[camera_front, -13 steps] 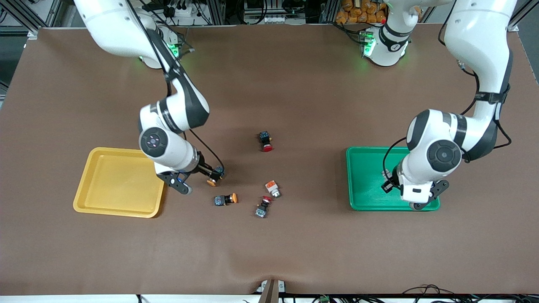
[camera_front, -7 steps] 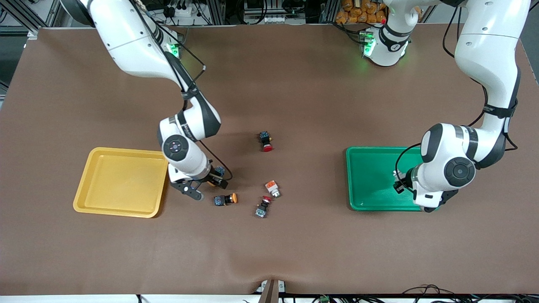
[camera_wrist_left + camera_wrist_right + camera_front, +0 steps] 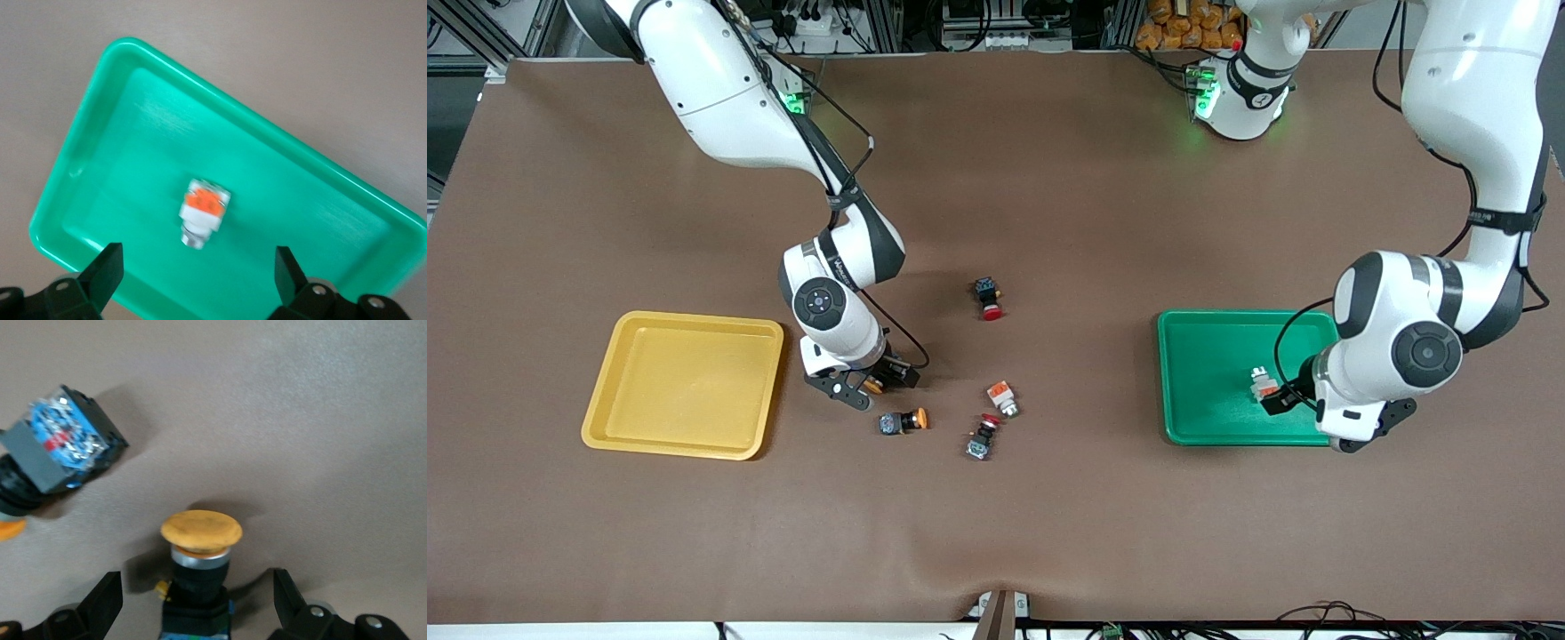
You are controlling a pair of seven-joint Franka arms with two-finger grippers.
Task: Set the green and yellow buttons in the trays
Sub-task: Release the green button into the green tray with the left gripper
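Note:
My right gripper (image 3: 870, 382) is open, low over the table, its fingers on either side of a yellow-capped button (image 3: 875, 386) with gaps to both; the right wrist view shows this button (image 3: 200, 550) between the fingertips (image 3: 107, 597). A second yellow-capped button (image 3: 903, 420) lies nearer the front camera and also shows in the right wrist view (image 3: 60, 453). A silver-white button with an orange block (image 3: 1003, 397) lies mid-table. Another one (image 3: 1260, 384) lies in the green tray (image 3: 1205, 373). My left gripper (image 3: 1291, 404) is open and empty above that tray (image 3: 133, 167) and button (image 3: 203, 212). The yellow tray (image 3: 685, 384) holds nothing.
Two black switches with red caps lie on the brown mat, one (image 3: 987, 299) nearer the robots' bases and one (image 3: 982, 438) beside the silver-white button. The yellow tray's rim is close to my right wrist.
My right gripper came down toward the yellow-capped button. My left gripper drew back from the silver-white button, toward the left arm's end of the green tray.

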